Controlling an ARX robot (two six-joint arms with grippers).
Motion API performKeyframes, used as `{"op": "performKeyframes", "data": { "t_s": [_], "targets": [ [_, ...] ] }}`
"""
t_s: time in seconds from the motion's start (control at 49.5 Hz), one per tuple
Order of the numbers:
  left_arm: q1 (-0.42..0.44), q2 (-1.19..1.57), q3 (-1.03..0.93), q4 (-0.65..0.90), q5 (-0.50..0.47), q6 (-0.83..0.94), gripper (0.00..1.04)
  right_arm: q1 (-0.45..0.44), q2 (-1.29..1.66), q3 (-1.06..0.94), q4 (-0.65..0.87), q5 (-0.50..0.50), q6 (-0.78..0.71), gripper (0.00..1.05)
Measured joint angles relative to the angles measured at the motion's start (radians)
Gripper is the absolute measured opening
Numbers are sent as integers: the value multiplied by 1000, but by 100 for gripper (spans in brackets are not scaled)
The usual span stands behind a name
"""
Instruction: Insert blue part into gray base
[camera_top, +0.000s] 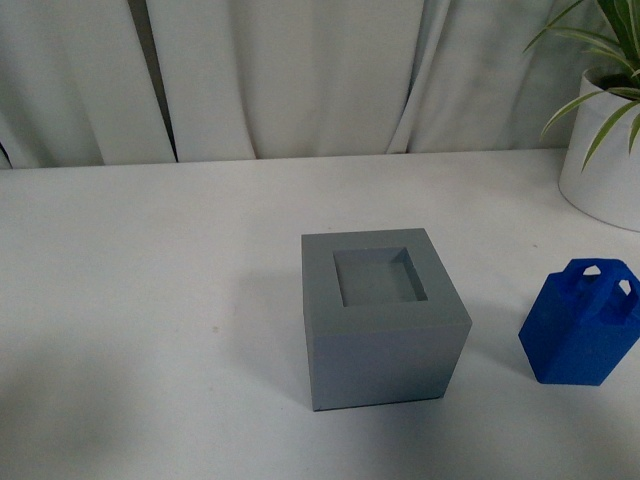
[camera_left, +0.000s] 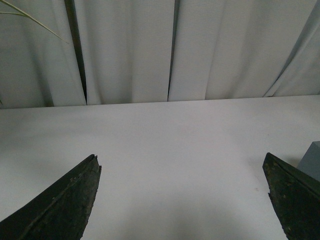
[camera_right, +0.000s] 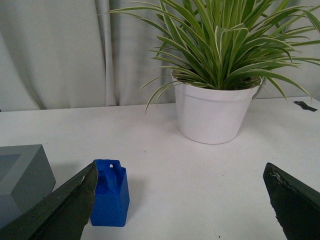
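The gray base (camera_top: 382, 315) stands on the white table, its square recess facing up and empty. The blue part (camera_top: 583, 322) stands upright to its right, apart from it, loop handles on top. Neither arm shows in the front view. In the right wrist view the blue part (camera_right: 111, 193) stands just beside one finger of my open, empty right gripper (camera_right: 181, 172), with a corner of the gray base (camera_right: 22, 175) further over. My left gripper (camera_left: 182, 162) is open and empty over bare table; an edge of the gray base (camera_left: 313, 159) shows beside one finger.
A white pot with a green striped plant (camera_top: 605, 150) stands at the back right of the table, also in the right wrist view (camera_right: 215, 107). White curtains (camera_top: 300, 70) hang behind the table's far edge.
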Motion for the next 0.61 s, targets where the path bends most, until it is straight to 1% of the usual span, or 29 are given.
{"op": "performKeyframes", "data": {
  "t_s": [0.566, 0.606],
  "targets": [
    [0, 0, 0, 0, 0, 0, 99, 0, 0, 0, 0, 0, 0, 97],
    [0, 0, 0, 0, 0, 0, 99, -4, 9, 5, -22, -20, -5, 97]
  ]
}}
